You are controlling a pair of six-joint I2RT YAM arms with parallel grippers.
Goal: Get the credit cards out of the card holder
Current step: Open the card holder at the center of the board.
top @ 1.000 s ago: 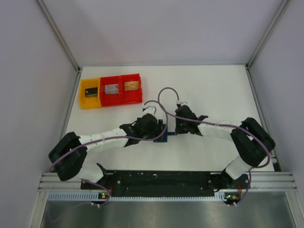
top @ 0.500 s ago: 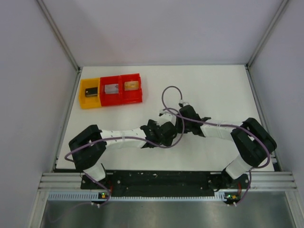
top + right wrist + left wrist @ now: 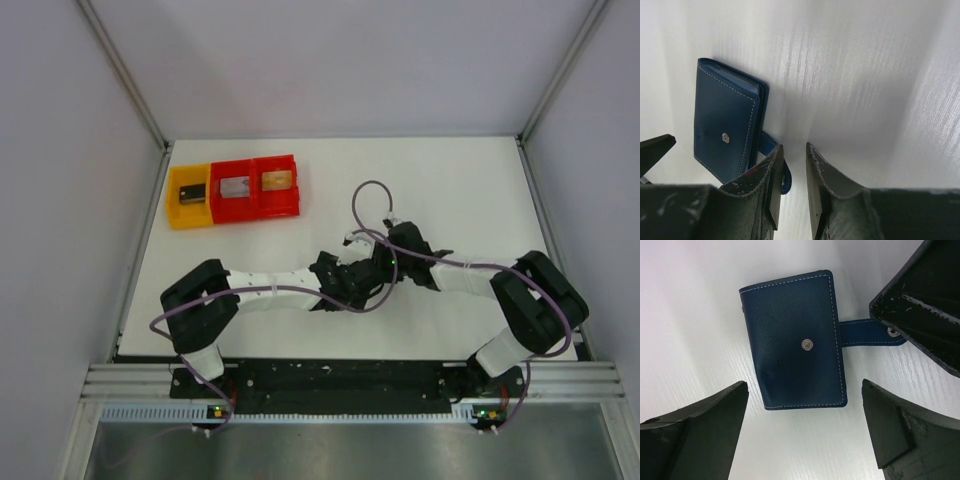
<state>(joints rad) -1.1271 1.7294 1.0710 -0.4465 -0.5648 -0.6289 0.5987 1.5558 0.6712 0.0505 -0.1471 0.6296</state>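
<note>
Navy-blue stitched folding card holder (image 3: 795, 360) lies shut and flat on the white table (image 3: 690, 315), about mid-table, hidden in the top view beneath the two meeting claws. Since a second ago the left arm (image 3: 270, 292) has drawn its elbow toward 3 o'clock and carried the left gripper (image 3: 802, 387) the same way, covering the blue corner that then showed from above. The right gripper (image 3: 792, 147) has shifted only slightly toward 3 o'clock. From the left wrist, the holder's long axis runs 12 to 6 o'clock, tipped a little, snap stud up, and its clasp tab (image 3: 862, 334) points to 3 o'clock. The left gripper hovers over it, jaws spread wide. The tab's end lies at a finger (image 3: 920, 300) of the right gripper, whose jaws stand close with a narrow slit between them. Whether they touch the tab cannot be told.
</note>
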